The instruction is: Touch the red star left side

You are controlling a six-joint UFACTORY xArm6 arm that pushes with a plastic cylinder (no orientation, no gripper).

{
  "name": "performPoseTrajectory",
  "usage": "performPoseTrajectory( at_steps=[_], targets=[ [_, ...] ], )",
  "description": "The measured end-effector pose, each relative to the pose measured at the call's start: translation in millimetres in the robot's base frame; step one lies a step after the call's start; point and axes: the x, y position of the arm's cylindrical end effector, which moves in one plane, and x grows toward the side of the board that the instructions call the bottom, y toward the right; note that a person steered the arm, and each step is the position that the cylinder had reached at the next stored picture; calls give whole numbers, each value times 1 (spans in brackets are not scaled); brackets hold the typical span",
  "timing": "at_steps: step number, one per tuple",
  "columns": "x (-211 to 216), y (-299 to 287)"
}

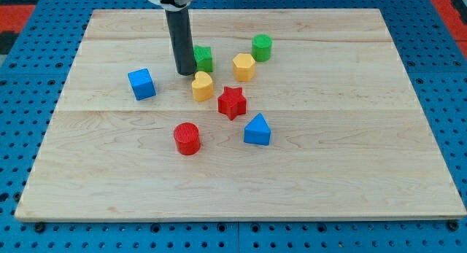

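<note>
Camera view: red star (pixel 232 102) near worktop (pixel 350 158) centre, lying flat. Yellow heart-ish block (pixel 202 86) just beside star's upper left; blue triangular block (pixel 257 130) near its lower right; red cylinder (pixel 187 138) to lower left. Yellow hexagon (pixel 244 66) above star, green cylinder (pixel 262 47) further up-right. Tool = plain rod, no jaws, so nothing gripped; my tip (pixel 184 73) just left of green block (pixel 203 58), up-left of star, apart from it w/ yellow heart between. Blue cube (pixel 141 84) well left.
</note>
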Motion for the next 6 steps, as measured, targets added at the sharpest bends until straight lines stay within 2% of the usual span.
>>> performPoseTrajectory(
  at_steps=[1, 2, 3, 4, 6],
  targets=[
    [30, -4],
    [82, -4],
    [115, 17],
    [103, 47],
    [50, 46]
  ],
)
